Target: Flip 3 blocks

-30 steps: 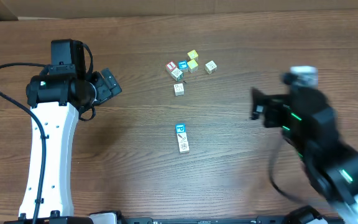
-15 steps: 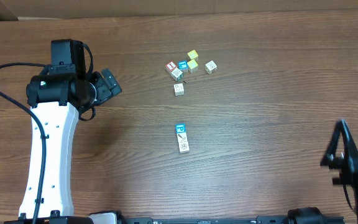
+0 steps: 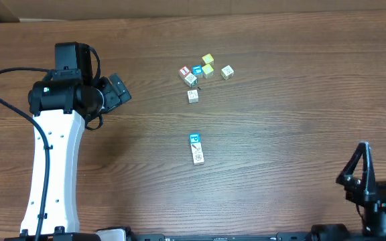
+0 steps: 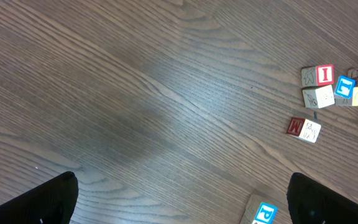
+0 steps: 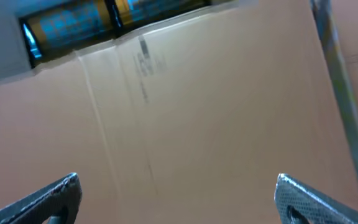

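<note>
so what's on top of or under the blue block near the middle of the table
Nothing sits on the blue block; its blue-and-white face points up. It lies on the table with a cream block beside it. Its underside is hidden.

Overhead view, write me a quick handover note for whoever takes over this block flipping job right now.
Left gripper: open, empty, hovering left of the blocks.
Right gripper: open, empty, low right in the overhead view, far from them.
Blocks: blue-and-white cube in a row with two cream cubes in the middle; third cream cube just below the far cluster.
Done: cannot tell which are flipped.
Left: check faces, flip any remaining.
</note>
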